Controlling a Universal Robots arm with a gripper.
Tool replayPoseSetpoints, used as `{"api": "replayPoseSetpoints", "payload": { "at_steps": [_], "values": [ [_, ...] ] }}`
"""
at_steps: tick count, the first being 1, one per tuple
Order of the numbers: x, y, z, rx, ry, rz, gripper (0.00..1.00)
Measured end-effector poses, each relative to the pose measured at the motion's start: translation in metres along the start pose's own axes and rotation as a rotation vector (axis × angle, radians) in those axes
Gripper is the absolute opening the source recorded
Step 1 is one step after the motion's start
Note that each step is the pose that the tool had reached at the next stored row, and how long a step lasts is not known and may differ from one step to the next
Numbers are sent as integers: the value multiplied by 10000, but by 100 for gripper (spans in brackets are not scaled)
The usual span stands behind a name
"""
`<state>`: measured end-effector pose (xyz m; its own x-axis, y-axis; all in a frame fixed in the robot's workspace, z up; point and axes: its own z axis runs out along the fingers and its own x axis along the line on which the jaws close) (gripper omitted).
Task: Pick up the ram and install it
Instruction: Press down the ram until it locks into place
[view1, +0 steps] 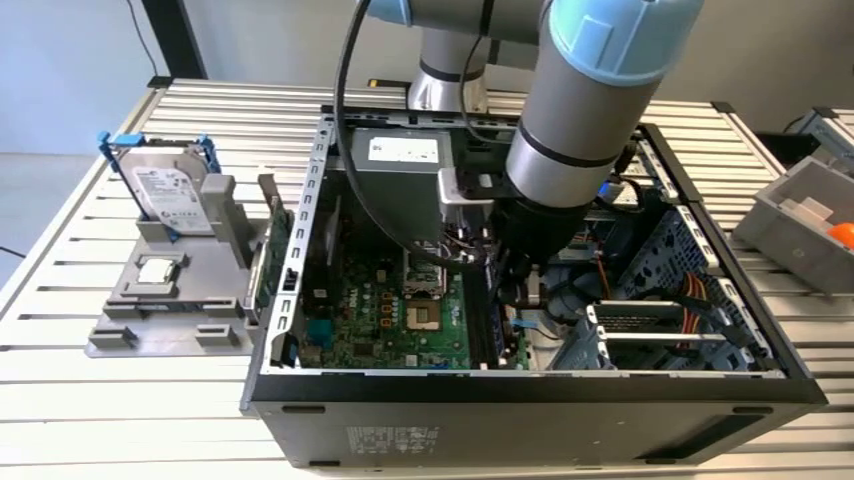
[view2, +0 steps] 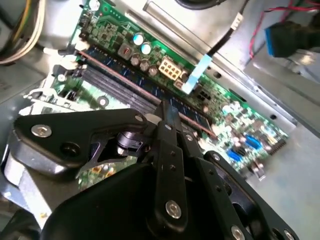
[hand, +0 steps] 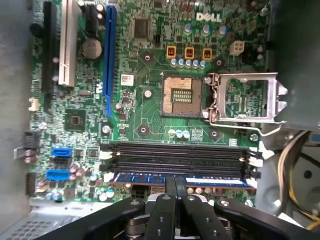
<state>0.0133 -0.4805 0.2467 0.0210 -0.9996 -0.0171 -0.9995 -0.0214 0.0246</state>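
One tool (hand: 175, 187) reaching down inside the open computer case (view1: 534, 385), fingers pinching narrow on the ram (hand: 180, 179), lying along the outermost slot of the motherboard (hand: 150, 120).

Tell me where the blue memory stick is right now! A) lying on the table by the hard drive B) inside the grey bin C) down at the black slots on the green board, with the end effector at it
C: in the first wrist view the ram lies along the black slots, with the end effector at its edge.
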Motion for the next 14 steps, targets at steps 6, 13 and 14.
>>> {"api": "replayPoseSetpoints", "payload": {
  "at_steps": [6,13,14],
  "values": [
    [-4,7,-271,1,-5,0,0],
    [-7,11,-458,-18,-3,0,0],
    [-7,11,-459,-25,-2,0,0]
  ]
}}
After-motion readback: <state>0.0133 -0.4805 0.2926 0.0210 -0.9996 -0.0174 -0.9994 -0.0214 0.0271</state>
